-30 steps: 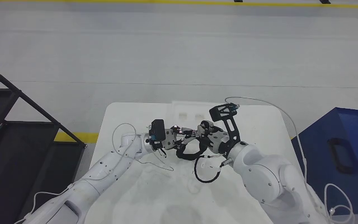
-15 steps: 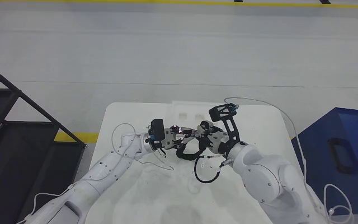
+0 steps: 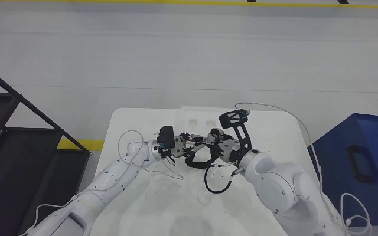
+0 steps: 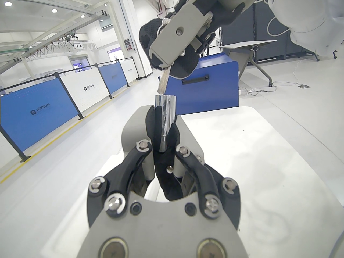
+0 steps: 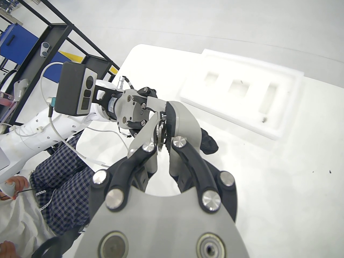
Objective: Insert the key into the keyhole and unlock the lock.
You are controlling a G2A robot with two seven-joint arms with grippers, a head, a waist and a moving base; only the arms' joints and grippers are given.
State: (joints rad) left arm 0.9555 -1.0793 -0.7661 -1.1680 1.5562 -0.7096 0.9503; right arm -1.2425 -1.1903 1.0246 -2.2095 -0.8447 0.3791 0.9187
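**gearhead_42:** Starting closest to you: your left claw (image 4: 162,124) is clamped tight on the lock (image 4: 165,114). The chrome barrel stands up out of the black pads with its keyhole end facing the other arm. I'd say that's why you've got it up off the table. It gives you an open face to aim at and something to twist against.

**slowpoke_ops:** And the key?

**gearhead_42:** The key (image 4: 162,81) is pinched by its head in your right claw (image 4: 169,68), with the blade poking out toward the barrel. The tip sits just off the barrel's end, close but not in as far as I can tell. The blade also looks a bit tilted against the barrel's line. So my read is you're in the lining-up step, nothing inserted yet.

**slowpoke_ops:** What bites you here?

**gearhead_42:** That tilt. Push in crooked and I'd guess the blade skids off the chrome rim or twists round in the pads. Square it up first, then feed it in slow.

**slowpoke_ops:** Anything in the way?

**gearhead_42:** Not that I can see. A black cable (image 3: 198,164) loops down under both claws toward the table (image 3: 165,206). The white foam tray (image 5: 193,92) lies at the far edge, well apart from the action.
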